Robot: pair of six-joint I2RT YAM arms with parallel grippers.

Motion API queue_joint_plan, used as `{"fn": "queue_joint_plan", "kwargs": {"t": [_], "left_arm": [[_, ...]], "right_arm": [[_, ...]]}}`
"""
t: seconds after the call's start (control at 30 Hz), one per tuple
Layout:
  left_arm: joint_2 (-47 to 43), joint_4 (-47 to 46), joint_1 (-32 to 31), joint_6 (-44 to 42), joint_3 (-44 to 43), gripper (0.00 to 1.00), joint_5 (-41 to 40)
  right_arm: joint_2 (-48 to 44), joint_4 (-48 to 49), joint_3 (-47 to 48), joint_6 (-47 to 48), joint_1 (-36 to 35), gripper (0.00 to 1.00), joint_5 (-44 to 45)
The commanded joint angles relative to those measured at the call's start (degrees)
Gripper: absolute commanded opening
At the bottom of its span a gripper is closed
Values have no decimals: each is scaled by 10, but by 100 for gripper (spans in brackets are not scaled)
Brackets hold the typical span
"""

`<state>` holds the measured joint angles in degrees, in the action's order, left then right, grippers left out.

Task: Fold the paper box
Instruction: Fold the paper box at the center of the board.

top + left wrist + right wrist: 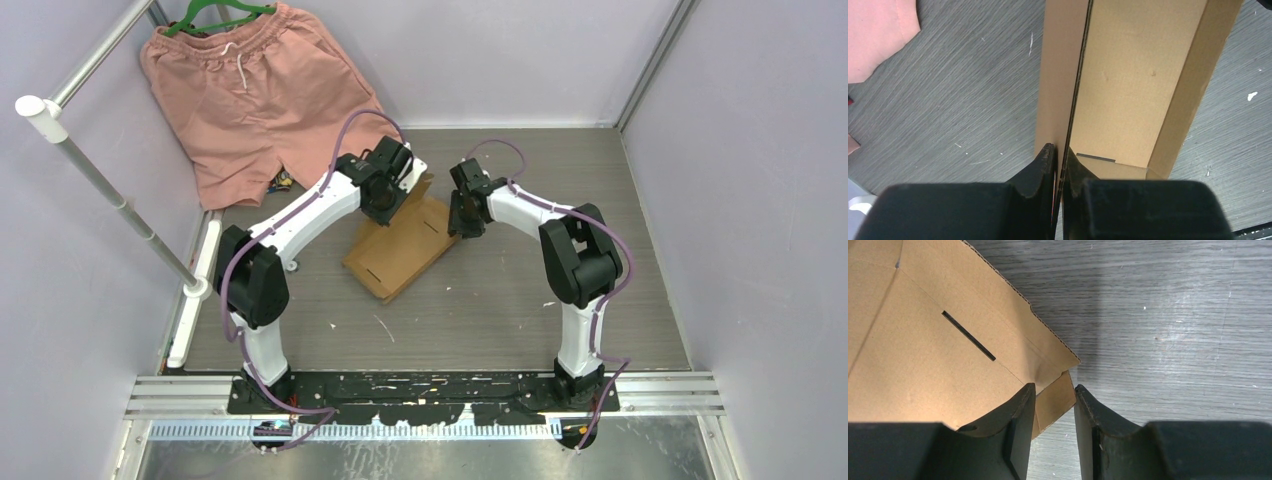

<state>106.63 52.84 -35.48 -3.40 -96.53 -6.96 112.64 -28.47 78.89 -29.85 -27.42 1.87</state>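
The paper box (400, 250) is brown corrugated cardboard, partly folded, lying mid-table between both arms. My left gripper (398, 208) is at its far left edge. In the left wrist view that gripper (1061, 152) is shut on a thin upright wall of the box (1128, 75), whose inner floor and far wall run away from the jaws. My right gripper (463, 222) is at the box's right corner. In the right wrist view it (1054, 386) stands open, with a small corner tab of the box (923, 355) lying loose in the gap. A slot is cut in that panel.
Salmon-pink shorts (255, 90) hang on a green hanger (215, 15) at the back left, and their hem shows in the left wrist view (878, 35). A white and metal rail (110, 190) runs along the left side. Purple walls enclose the table.
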Motion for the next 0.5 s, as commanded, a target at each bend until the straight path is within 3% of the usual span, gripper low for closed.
{"fn": "queue_joint_plan", "kwargs": {"t": [0.0, 0.27, 0.47], "left_arm": [[-32, -21, 1, 9, -22, 9, 27], [-30, -22, 1, 9, -21, 9, 36], [-29, -26, 1, 8, -15, 9, 39]], "right_arm": [[-33, 2, 30, 1, -13, 38, -8], [-27, -36, 57, 15, -34, 40, 0], [-12, -80, 97, 38, -50, 31, 30]]}}
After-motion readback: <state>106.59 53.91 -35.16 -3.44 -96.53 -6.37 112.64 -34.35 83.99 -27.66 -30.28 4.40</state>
